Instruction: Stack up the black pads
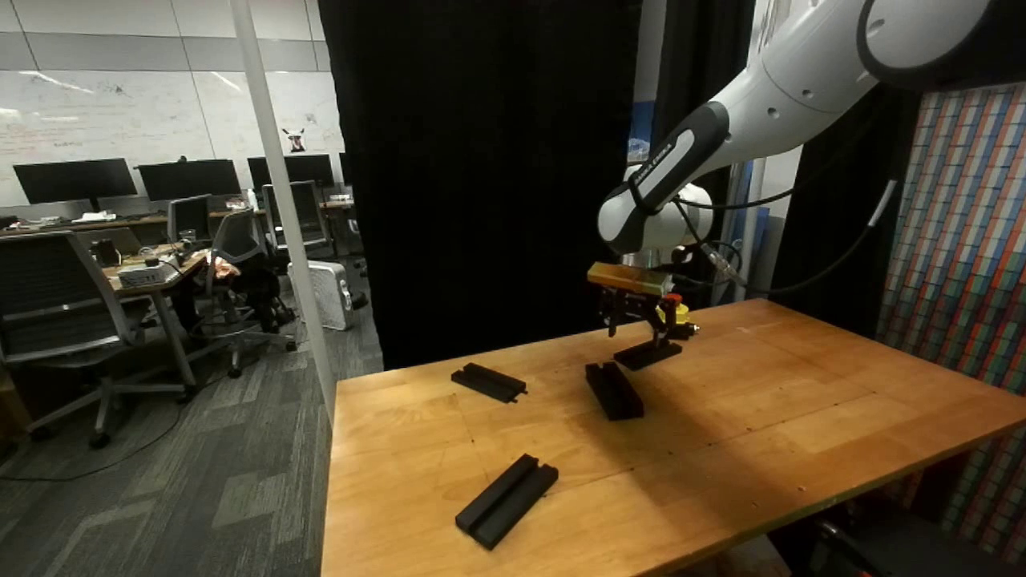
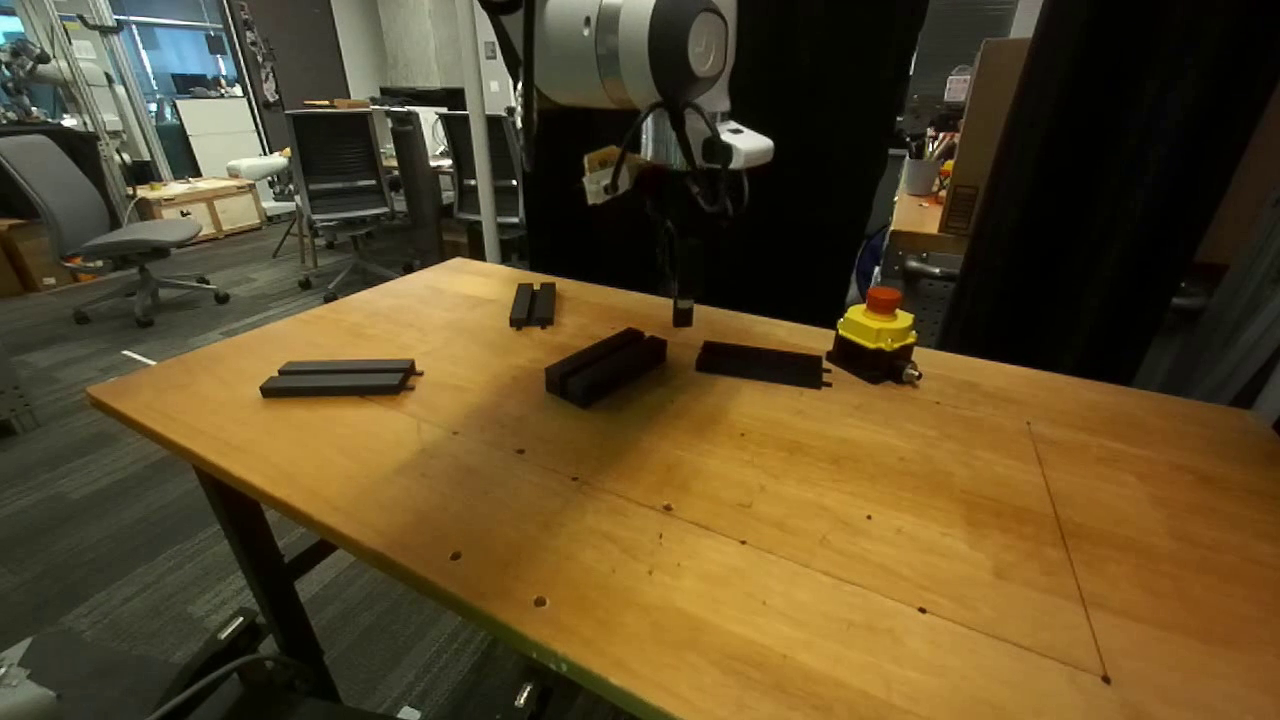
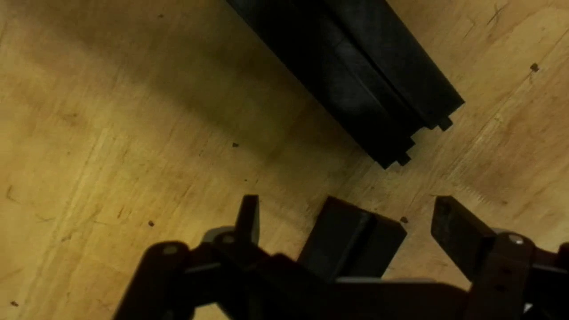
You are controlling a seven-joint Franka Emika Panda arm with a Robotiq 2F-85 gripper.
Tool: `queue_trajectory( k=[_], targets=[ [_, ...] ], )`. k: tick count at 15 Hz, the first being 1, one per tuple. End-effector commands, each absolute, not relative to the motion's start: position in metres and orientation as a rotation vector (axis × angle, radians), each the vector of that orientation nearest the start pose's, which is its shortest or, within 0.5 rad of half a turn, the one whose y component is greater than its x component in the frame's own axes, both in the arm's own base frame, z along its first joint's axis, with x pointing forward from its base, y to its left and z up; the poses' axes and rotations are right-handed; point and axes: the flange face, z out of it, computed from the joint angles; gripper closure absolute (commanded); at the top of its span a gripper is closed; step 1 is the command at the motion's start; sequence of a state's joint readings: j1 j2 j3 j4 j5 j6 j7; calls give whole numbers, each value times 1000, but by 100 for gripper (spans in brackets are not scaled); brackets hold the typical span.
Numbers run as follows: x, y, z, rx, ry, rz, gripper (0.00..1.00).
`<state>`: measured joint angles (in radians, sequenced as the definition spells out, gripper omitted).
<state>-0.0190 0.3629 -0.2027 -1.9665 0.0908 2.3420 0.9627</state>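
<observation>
Hangs over the tabletop (image 1: 761, 417) with a wide-spread pincer (image 3: 347, 217), gripping nothing. In the wrist view, straddles the plain end of a black pad (image 3: 349, 242) — beneath and between the fingers (image 3: 458, 231), with a gap on either side. Must reckon with that pad's long axis, slanting from upper right to lower left; likely needs a slight wrist turn before closing, for a square bite. Probably the same pad as in an exterior view, between the yellow-and-red button (image 2: 877, 335) and a thicker black stack (image 2: 606, 366) — a likely destination.
</observation>
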Motion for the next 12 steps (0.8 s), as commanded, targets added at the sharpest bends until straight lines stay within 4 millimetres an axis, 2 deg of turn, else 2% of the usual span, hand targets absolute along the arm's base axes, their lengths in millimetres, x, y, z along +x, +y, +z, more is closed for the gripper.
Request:
queue_trajectory(
  k=[1,3,7,9,12],
  targets=[
    [613,-140,278,-2365,2054,16,0],
    [616,-145,268,-2245,2165,38,0],
    [625,-159,261,-2000,2318,25,0],
    [630,-168,257,-1941,2353,16,0],
    [637,-180,252,-1948,2356,-9,0]
  ],
)
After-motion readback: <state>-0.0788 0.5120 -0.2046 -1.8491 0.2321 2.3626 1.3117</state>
